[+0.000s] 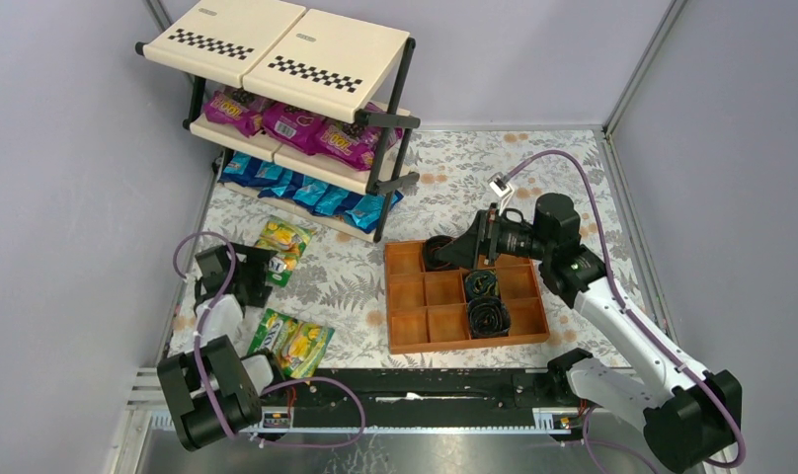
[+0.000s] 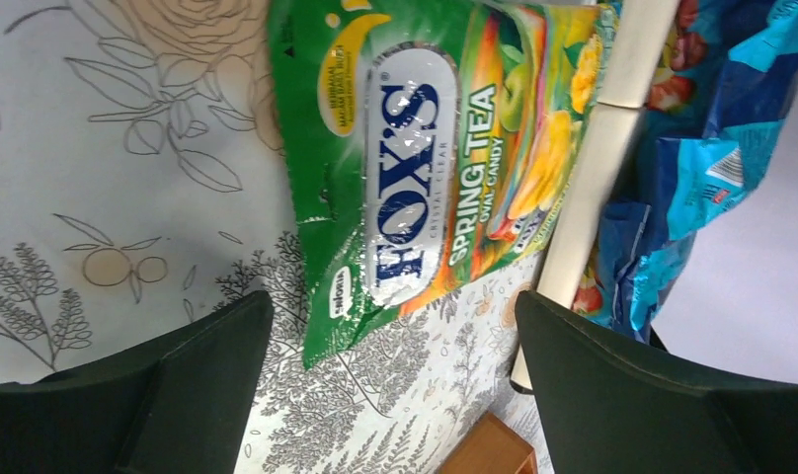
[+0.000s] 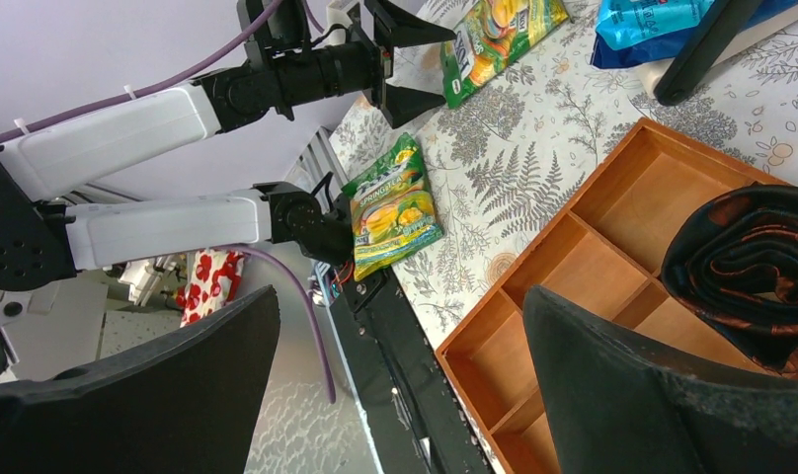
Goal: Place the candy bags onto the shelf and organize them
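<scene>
1. The green bag (image 2: 415, 168) in front of the left fingers (image 2: 188, 375) reads "FOX'S", "CRYSTAL CLEAR", "SPRING TEA" and "OVAL CANDY". It lies flat on the bench (image 1: 454, 178) at 9 o'clock, just beside the foot of the shelf (image 1: 277, 49).
2. The left fingers are released and spread wide, and they grasp nothing. Only the lower corner of the bag shows in the gap between them.
3. The shelf stands at 11 o'clock. Purple bags (image 1: 296, 123) lie on its middle tier and blue bags (image 1: 306, 193) on its bottom tier. Their writing is too small to read.
4. The cream edge of the bottom tier runs between the green bag and the blue bags.
5. One more green bag lies at 7 o'clock, near the base of the left arm.
6. A wooden tray (image 1: 405, 296) with compartments sits at 4 o'clock and holds three dark rolls (image 1: 487, 316).
7. The right fingers (image 3: 612, 385) are also released and empty. They are above the far-left corner of the tray, with one roll just beside them.
</scene>
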Motion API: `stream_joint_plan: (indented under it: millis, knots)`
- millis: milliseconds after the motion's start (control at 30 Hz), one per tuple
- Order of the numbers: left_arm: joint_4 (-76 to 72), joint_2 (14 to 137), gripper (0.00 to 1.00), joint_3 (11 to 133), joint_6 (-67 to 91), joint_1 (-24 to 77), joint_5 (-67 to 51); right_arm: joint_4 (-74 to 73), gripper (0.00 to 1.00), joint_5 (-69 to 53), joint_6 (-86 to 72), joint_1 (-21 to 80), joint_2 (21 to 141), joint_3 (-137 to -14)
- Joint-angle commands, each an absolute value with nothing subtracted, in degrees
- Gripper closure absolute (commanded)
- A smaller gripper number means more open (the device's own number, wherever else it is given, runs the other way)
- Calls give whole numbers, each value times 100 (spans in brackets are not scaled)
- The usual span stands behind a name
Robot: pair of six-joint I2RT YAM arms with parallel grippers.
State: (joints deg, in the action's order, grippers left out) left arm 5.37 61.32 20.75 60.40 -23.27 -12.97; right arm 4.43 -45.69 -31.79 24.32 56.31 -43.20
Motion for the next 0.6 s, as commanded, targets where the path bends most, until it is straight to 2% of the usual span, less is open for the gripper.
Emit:
stream_joint_plan:
  millis: [0,67,233,400,567]
  knots:
    - [916,6019,1,2126,5956,-2345,-1215,447,0,-4574,-3040,2412,5555,-4403]
    - [1426,5774,1,2319,5806,-2338,-860,428,0,-4481,-2984,2416,5585,-4330]
    - [1948,5264,1,2801,5197,-2204,-812,401,0,-4341,-3082,2663,6052,-4332]
    - [2063,5165,1,3194,4718,-1776,-752,1010,0,-3521,-3847,3725,6672,-4368]
    - [2088,5303,1,3687,4228,-1310,-860,2116,0,-2856,-4897,5048,8019,-4489]
